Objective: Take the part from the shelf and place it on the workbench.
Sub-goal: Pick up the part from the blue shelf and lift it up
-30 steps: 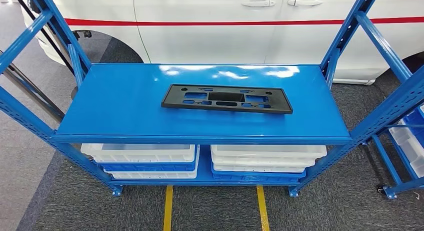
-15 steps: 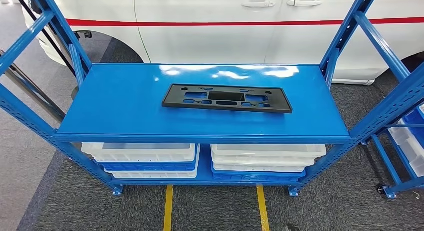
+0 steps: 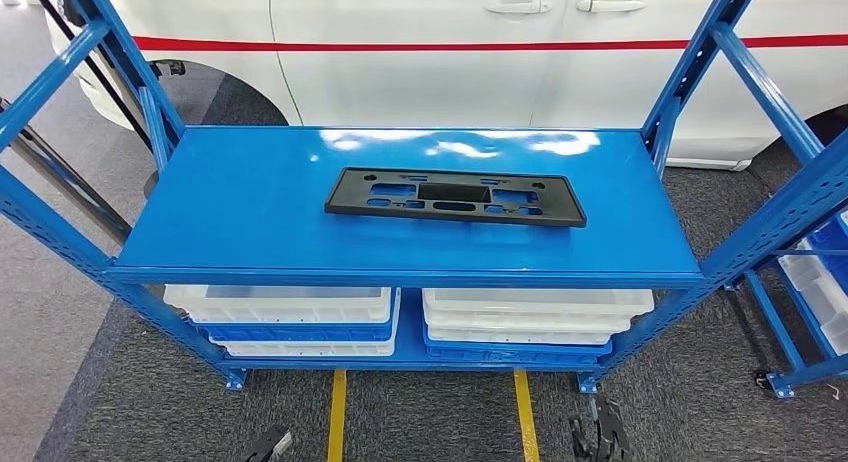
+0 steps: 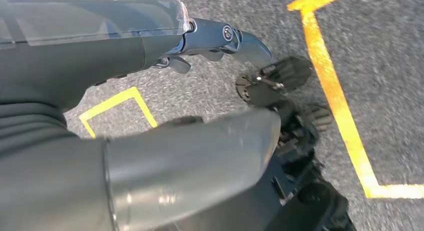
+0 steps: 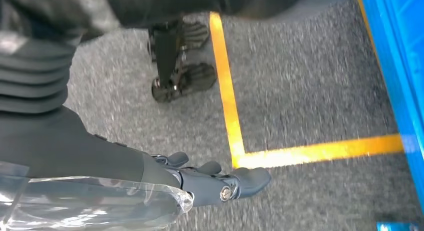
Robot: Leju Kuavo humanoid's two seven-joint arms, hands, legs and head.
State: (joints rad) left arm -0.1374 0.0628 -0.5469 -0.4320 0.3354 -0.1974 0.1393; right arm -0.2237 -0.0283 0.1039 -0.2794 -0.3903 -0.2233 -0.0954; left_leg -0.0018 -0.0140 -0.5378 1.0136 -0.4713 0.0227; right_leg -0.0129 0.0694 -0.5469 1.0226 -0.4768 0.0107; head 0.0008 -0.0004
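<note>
I see one part [image 3: 455,196], a flat black plate with cut-outs, lying flat near the middle of the upper deck of the blue shelf [image 3: 240,217], long side across my view and untouched. My left hand [image 4: 200,156] hangs low over the grey floor [image 4: 390,91]; the thumb and cover fill the wrist view, nothing is visibly in it, but I cannot tell how far the fingers are spread. My right hand [image 5: 215,183] also hangs beside the shelf edge; nothing is in it either, and again I cannot tell whether its fingers are curled or apart. In the head view both hands appear as dark tips at the lower edge, well short of the deck. Judgement: the reach has barely begun. To do it well, I would raise both arms clear of the front rail before moving forward, approach the two short ends of the part together, and grip evenly so the thin plate does not tilt or slide on the glossy deck. The side uprights leave limited room, so elbows should stay in. Count: one part, one shelf in front, and at least four stacked trays [image 3: 290,304] on the lower deck in two piles, white over blue. A white car [image 3: 420,72] stands behind. Two yellow floor lines [image 3: 337,412] run toward me.
</note>
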